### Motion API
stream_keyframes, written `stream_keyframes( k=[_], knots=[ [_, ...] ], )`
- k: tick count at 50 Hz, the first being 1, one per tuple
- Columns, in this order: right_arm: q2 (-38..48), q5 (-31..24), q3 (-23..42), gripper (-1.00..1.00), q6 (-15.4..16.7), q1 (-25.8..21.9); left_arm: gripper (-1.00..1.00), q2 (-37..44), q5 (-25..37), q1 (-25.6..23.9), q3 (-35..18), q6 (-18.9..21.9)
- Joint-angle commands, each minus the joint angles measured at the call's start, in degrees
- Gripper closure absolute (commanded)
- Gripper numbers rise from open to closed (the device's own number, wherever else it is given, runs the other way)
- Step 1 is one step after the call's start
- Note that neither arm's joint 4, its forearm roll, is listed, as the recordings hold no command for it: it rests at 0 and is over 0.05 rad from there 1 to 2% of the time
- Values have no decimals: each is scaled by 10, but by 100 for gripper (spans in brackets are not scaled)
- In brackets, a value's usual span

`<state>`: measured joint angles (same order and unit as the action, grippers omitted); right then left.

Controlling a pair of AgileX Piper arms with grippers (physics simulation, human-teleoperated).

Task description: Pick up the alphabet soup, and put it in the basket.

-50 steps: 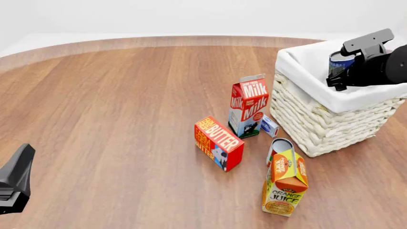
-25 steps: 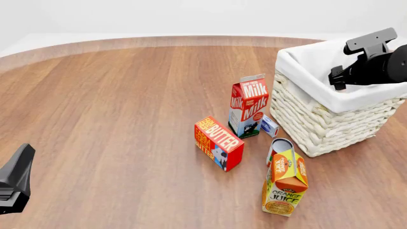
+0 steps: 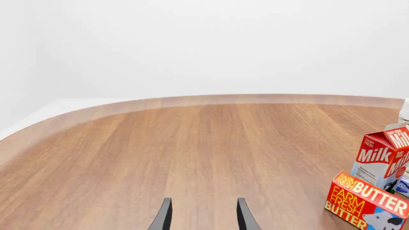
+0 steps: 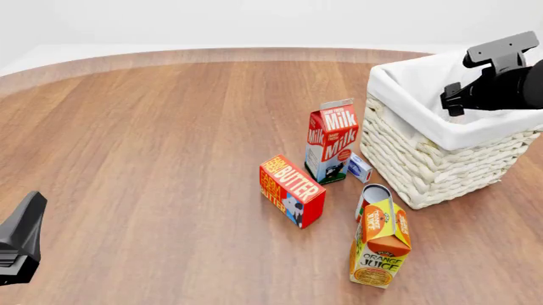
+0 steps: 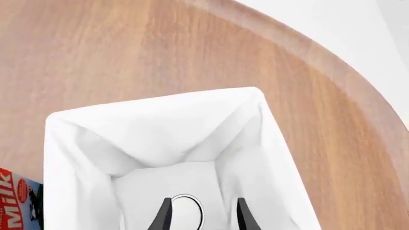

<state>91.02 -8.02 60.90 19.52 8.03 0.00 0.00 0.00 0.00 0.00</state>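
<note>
Bright, even, diffuse light in all three views; no visible source, no glare. Shadows faint and soft: slight darkening under the butter box and milk carton, gentle shading in the basket lining folds. Renders sharp edge to edge, no blur or distortion.

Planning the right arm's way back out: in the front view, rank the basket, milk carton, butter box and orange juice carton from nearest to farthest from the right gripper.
1. Basket, directly beneath the right gripper.
2. Milk carton, beside the basket's left wall.
3. Butter box and orange juice carton, nearer the camera: too close to call.
</note>
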Motion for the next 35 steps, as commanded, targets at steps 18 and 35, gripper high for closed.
stream_keyframes(
  k=[18, 35],
  knots=[
    [-71, 12, -48, -100, -28, -5, -100, 0, 0, 0, 0, 0],
    [-138, 50, -116, -100, -29, -13, -100, 0, 0, 0, 0, 0]
  ],
)
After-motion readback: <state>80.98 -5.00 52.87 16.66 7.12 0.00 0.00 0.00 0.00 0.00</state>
